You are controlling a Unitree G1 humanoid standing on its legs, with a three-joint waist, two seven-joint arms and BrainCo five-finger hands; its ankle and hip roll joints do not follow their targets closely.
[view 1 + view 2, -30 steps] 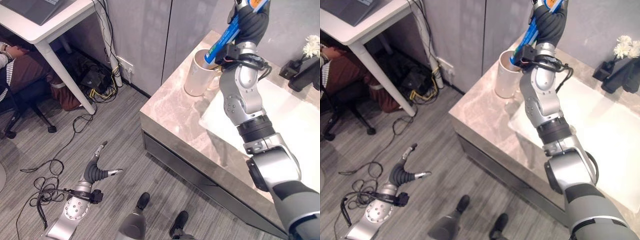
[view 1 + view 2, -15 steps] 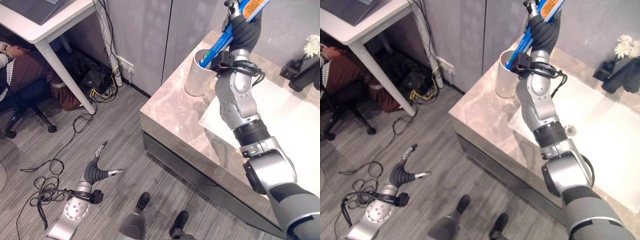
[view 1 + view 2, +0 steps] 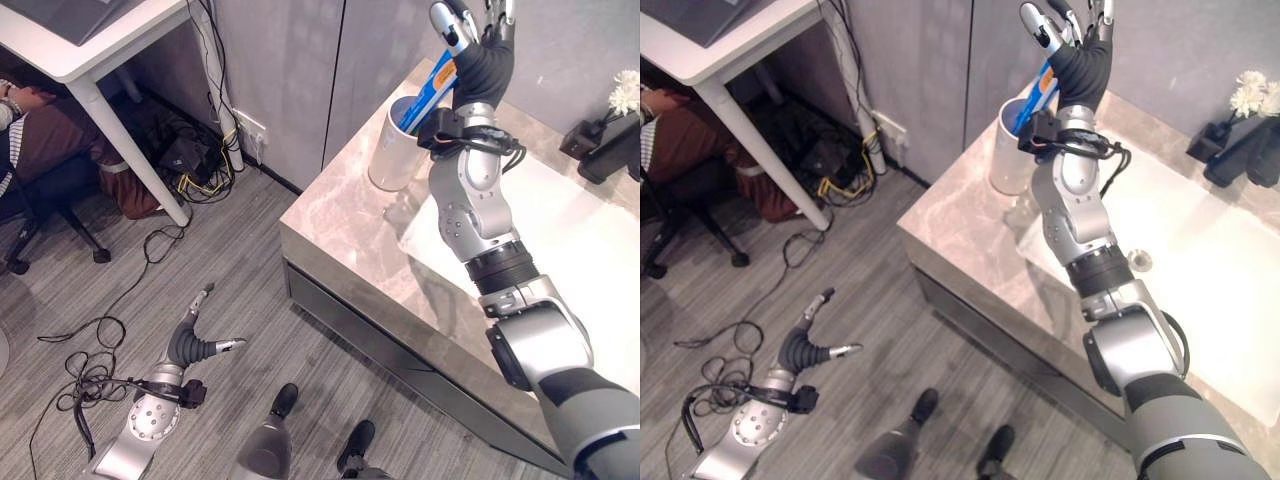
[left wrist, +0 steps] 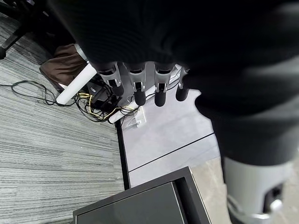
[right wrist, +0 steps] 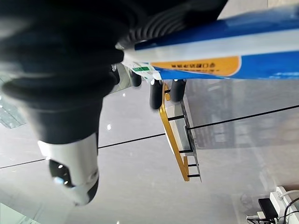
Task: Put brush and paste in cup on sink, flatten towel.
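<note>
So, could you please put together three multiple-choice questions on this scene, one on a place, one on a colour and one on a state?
1. Where is the lower end of the toothpaste tube?
A. in the white cup
B. on the floor
C. in the sink basin

2. What colour is the tube mostly?
A. red
B. blue
C. green

3. How are the fingers of the right hand?
A. curled into a fist
B. pinching a towel
C. spread and straight above the cup

Answers:
1 A, the tube leans with its lower end inside the cup on the counter.
2 B, its body is blue with an orange patch.
3 C, the fingers point up, apart from one another.
</note>
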